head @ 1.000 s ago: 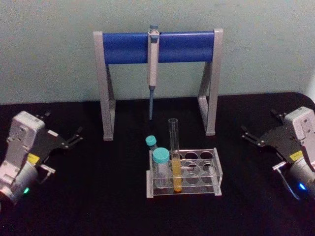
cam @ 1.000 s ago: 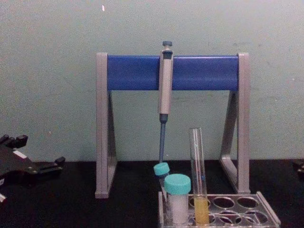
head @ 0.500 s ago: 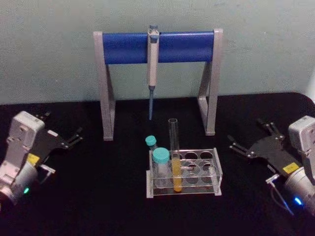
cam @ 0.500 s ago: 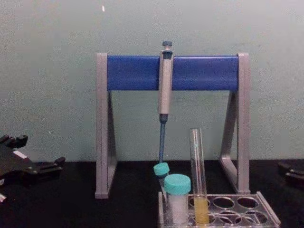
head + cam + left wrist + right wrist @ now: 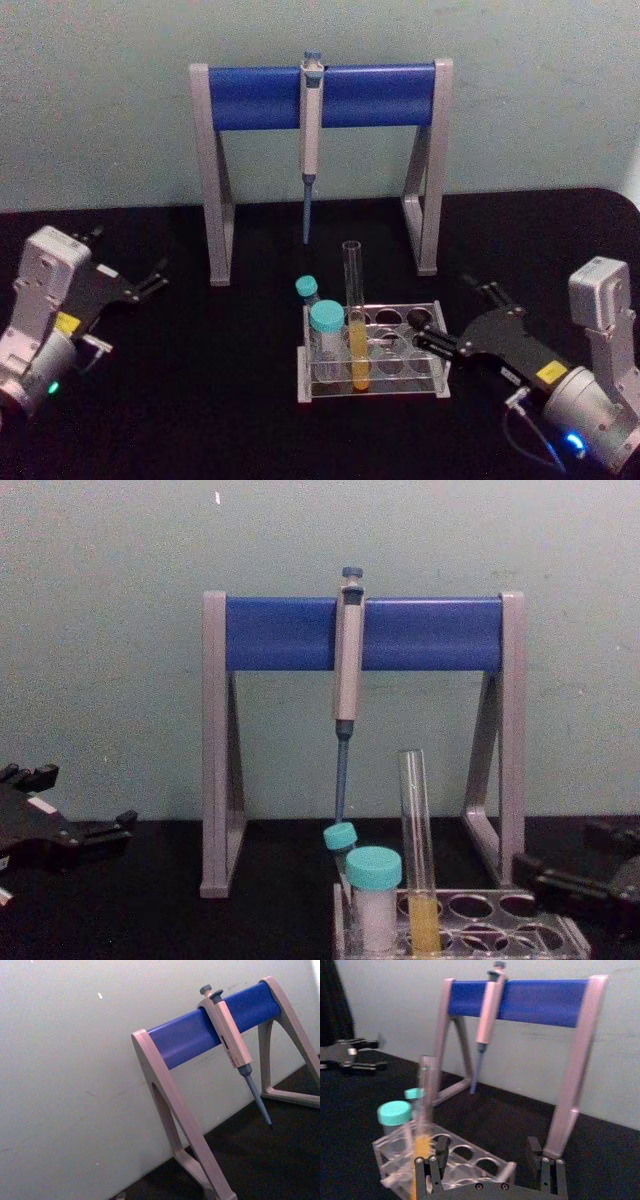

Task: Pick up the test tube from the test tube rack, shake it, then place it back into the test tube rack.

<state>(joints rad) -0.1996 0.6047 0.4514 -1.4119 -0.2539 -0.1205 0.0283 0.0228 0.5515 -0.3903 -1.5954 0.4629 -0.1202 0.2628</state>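
Note:
The test tube is a tall clear glass tube with yellow liquid at its bottom. It stands upright in the test tube rack, a low clear plastic rack at the table's middle. My right gripper is open just right of the rack, level with it, fingers pointing left at the rack's right end and holding nothing. In the right wrist view the test tube rises from the rack ahead of the open right gripper. My left gripper rests open at the far left, well clear of the rack.
A grey-and-blue pipette stand stands behind the rack, with a pipette hanging from its bar. Two teal-capped white tubes sit in the rack's left end, beside the test tube. The black table is open in front and at both sides.
My right gripper has travelled left and a little toward me, from the table's right edge to the rack's right end. The left arm, tube and rack have not moved.

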